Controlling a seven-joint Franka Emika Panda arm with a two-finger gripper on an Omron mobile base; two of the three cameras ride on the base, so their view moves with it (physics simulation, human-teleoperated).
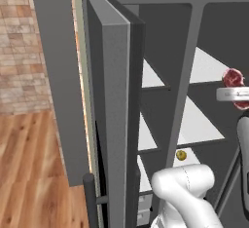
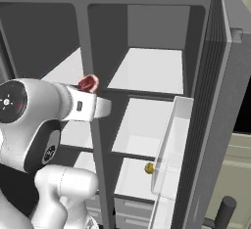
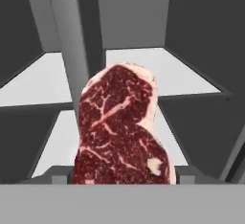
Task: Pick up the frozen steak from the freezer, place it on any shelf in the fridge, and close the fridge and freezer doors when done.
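Note:
The frozen steak (image 3: 122, 132), dark red and marbled with a pale fat rim, stands upright between my fingertips. My gripper (image 3: 122, 179) is shut on its lower part. In the right base view the steak (image 2: 89, 82) pokes up above the white hand, and the gripper (image 2: 91, 91) hovers in front of the grey divider (image 2: 84, 47) between the two open compartments, level with the upper shelf (image 2: 147, 71). In the left base view the steak (image 1: 233, 77) sits at the right edge, above the gripper (image 1: 236, 93).
Both doors stand open: the left door (image 1: 116, 124) edge-on, the right door (image 2: 215, 125) carrying a clear bin (image 2: 169, 145). White shelves (image 1: 197, 122) are stacked on both sides. A small yellow round item (image 2: 149, 168) lies on a lower shelf. Drawers (image 2: 132, 213) sit at the bottom.

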